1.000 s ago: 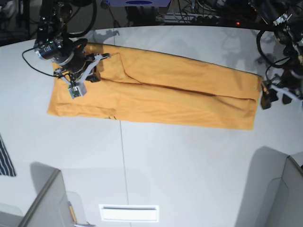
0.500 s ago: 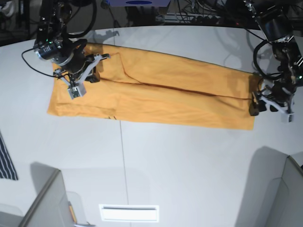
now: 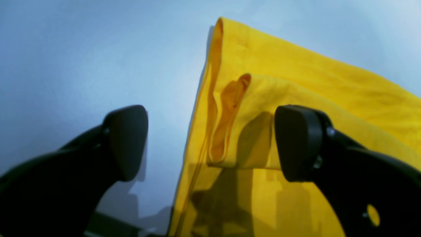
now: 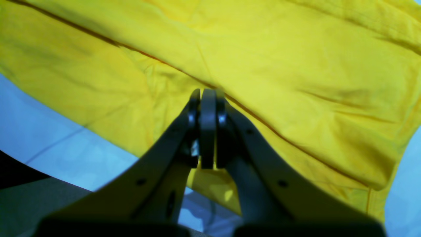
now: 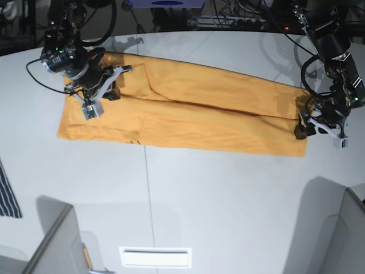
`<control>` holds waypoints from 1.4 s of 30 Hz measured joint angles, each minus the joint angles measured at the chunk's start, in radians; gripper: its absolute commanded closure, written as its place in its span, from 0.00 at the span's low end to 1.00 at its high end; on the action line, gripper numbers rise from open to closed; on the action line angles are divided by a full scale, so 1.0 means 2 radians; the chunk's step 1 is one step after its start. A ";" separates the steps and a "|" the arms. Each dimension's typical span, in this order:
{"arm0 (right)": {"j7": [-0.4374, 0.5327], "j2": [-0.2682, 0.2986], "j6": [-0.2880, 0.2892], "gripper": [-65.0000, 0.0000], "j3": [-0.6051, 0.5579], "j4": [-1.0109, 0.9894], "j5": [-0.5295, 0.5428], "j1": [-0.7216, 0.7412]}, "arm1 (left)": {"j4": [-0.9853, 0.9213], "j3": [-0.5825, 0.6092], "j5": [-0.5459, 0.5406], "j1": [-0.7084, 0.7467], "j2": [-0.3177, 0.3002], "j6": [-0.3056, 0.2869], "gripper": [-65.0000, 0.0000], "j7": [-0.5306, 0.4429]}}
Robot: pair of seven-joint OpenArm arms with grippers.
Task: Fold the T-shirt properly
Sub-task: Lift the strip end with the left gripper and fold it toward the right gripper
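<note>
The orange-yellow T-shirt lies on the white table as a long band folded lengthwise, running left to right. My right gripper is shut, its tips well above the cloth at a fold line near the band's left end. Whether any cloth is pinched between them I cannot tell. At the band's right end my left gripper stands open. In the left wrist view its gap holds the layered edge of the shirt, with one finger over bare table and the other over cloth.
A dark navy striped garment lies at the table's left edge. Grey partitions rise at the front left and front right. A white slot sits near the front edge, and cables run along the back.
My left arm has come in from the right and lowered to the shirt's right end, its open jaws now straddling the edge. The right arm has stayed put.
</note>
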 measured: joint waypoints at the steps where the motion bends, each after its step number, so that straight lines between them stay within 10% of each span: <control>1: 0.000 0.000 0.000 1.00 0.000 0.000 0.000 0.000 | 0.000 0.000 0.000 0.000 0.000 0.000 0.10 0.000; 4: 0.000 0.000 0.000 1.00 0.000 0.000 0.000 0.000 | 0.000 0.000 0.000 0.000 0.000 0.000 0.18 0.000; 15: 0.000 0.000 0.000 1.00 0.000 0.000 0.000 0.000 | -0.005 0.001 0.000 0.002 0.003 0.000 1.00 0.009; 20: 0.000 0.000 0.000 1.00 0.000 0.000 0.012 0.000 | -0.005 0.001 0.000 0.003 0.002 0.000 1.00 0.010; 30: -0.002 0.023 -0.004 1.00 0.079 0.000 0.218 -0.002 | 0.020 -0.031 0.010 0.011 -0.008 0.002 1.00 0.023; 42: -0.002 0.033 -0.004 1.00 0.082 -0.027 0.221 -0.001 | 0.192 -0.046 0.012 0.064 0.007 0.003 1.00 0.066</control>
